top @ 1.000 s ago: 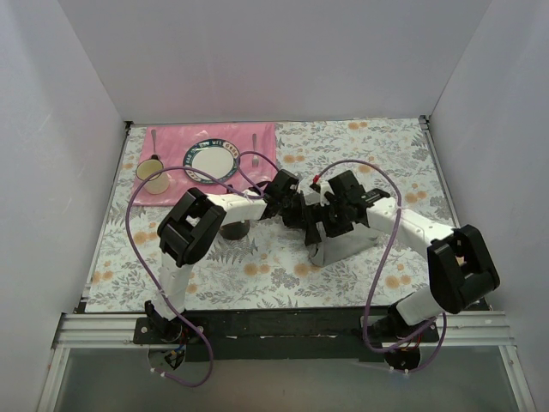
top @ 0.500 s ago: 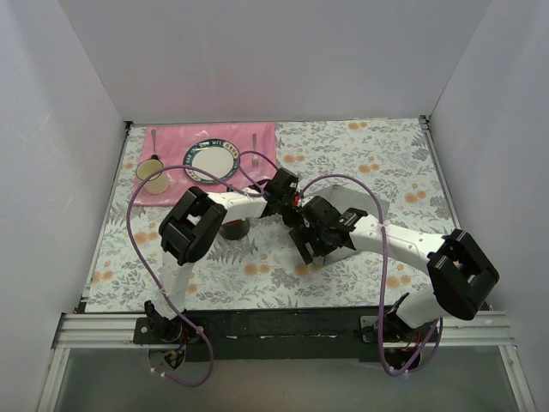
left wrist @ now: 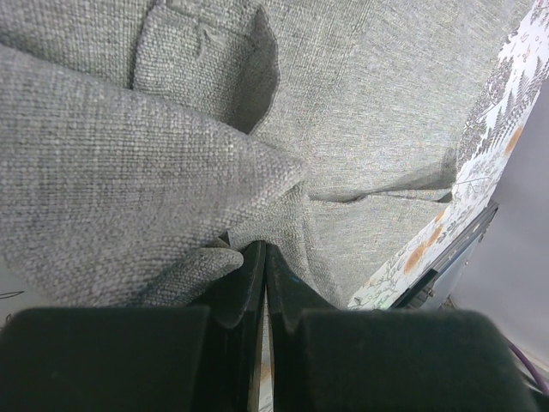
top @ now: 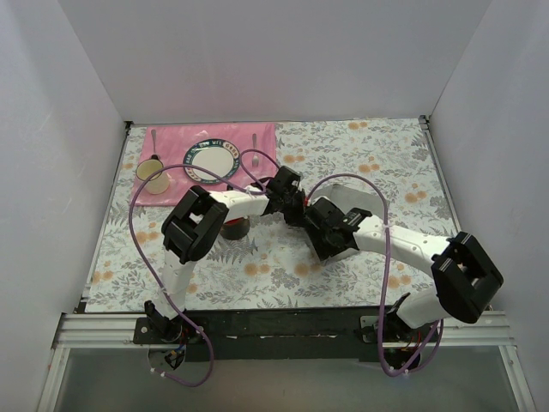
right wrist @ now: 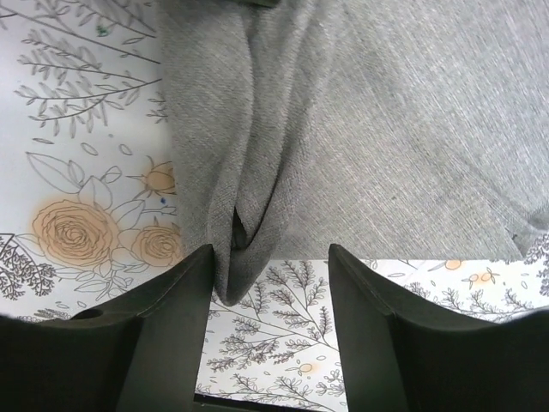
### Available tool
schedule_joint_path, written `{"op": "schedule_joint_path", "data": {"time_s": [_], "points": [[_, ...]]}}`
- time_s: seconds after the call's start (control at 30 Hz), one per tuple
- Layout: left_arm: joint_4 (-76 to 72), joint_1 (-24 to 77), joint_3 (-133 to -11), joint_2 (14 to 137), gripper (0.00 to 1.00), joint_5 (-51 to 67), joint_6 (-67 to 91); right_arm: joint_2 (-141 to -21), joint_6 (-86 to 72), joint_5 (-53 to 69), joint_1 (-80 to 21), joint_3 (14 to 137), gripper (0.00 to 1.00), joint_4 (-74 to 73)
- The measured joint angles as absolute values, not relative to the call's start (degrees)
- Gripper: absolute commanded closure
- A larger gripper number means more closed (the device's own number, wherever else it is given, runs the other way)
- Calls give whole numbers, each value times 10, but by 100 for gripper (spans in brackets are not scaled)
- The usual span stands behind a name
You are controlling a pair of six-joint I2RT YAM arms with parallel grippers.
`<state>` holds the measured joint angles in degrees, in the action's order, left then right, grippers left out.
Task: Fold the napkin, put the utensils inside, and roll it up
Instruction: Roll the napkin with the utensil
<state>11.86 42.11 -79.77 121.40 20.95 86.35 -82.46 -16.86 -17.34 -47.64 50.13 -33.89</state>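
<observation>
Left gripper (left wrist: 264, 257): is pressing its jaws fully together, pinching a bunched fold of the napkin (left wrist: 369, 112) at the tips.
Right gripper (right wrist: 270, 251): is holding its jaws partly apart, straddling a raised ridge of the same cloth; the ridge's end is lying just beside one finger (right wrist: 163, 318), and nothing is clamped.
Both arms: are reaching in toward mid-table, the two grippers working close side by side over the cloth.
Napkin: is lying rumpled and creased mid-table, slightly right of centre, mostly hidden under the arms in the top view.
Tablecloth (right wrist: 86, 129): is showing its floral print around the napkin's edges.
Placemat (top: 171, 142): is lying at the far left, well apart from the napkin, carrying a plate (top: 212, 160), with a mug (top: 153, 170) at its near-left corner.
</observation>
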Motion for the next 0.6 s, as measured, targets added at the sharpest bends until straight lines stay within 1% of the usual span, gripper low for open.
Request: {"op": "schedule_joint_path", "data": {"time_s": [0.03,0.1,0.13,0.17,0.3,0.43,0.6], "points": [[119,421,-799,1215,100,210,863,-821,-169,-175,-473,499,46,-340],[120,421,-800,1216,100,210,863,-817,-170,-176,-463,496,50,-341],[120,421,-801,1216,100,210,863,-816,-170,-176,-457,492,54,-339],[120,421,-802,1217,100,211,863,-816,-171,-176,-451,489,55,-338],[119,421,-809,1223,100,216,863,-818,-175,-170,-432,474,59,-329],[123,421,-818,1229,100,219,863,-841,-181,-160,-428,471,65,-323],[130,421,-835,1241,100,228,861,-857,-187,-152,-428,472,65,-318]]}}
